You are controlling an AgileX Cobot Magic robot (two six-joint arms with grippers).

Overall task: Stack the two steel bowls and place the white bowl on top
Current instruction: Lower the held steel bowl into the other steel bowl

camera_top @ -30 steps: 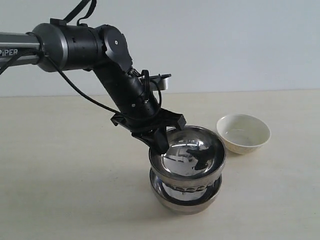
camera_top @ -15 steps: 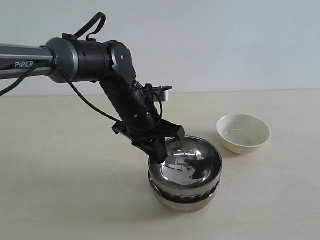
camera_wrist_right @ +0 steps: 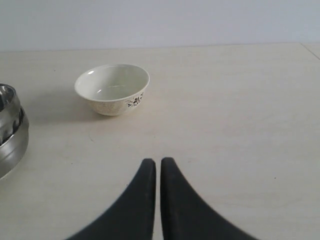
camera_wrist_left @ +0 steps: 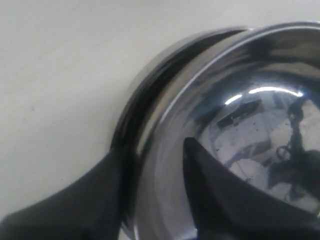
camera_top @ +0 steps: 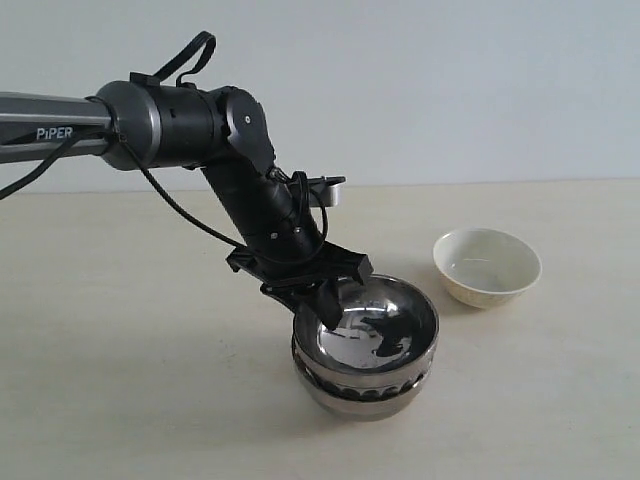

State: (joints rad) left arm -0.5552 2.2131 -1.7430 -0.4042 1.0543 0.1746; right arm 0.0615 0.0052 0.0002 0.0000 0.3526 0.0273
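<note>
The two steel bowls sit nested near the table's front: the upper steel bowl (camera_top: pixel 390 320) (camera_wrist_left: pixel 260 115) rests inside the lower steel bowl (camera_top: pixel 360 395) (camera_wrist_left: pixel 150 85). My left gripper (camera_top: pixel 322 310) (camera_wrist_left: pixel 150 150) straddles the upper bowl's near-left rim, one finger outside and one inside. Its jaws stand open, with a gap on each side of the rim wall. The white bowl (camera_top: pixel 487 265) (camera_wrist_right: pixel 112 87) stands upright and empty on the table, to the right of the stack and further back. My right gripper (camera_wrist_right: pixel 158 161) hovers shut over bare table, short of the white bowl, holding nothing.
The stack's edge (camera_wrist_right: pixel 10 130) shows at the side of the right wrist view. The beige table (camera_top: pixel 120 350) runs back to a pale wall. The left arm (camera_top: pixel 200 130) reaches in from the left above the table.
The upper steel bowl has come down from a raised, tilted hold and settled into the lower one. The left gripper's jaws have parted from its rim. The white bowl has not moved.
</note>
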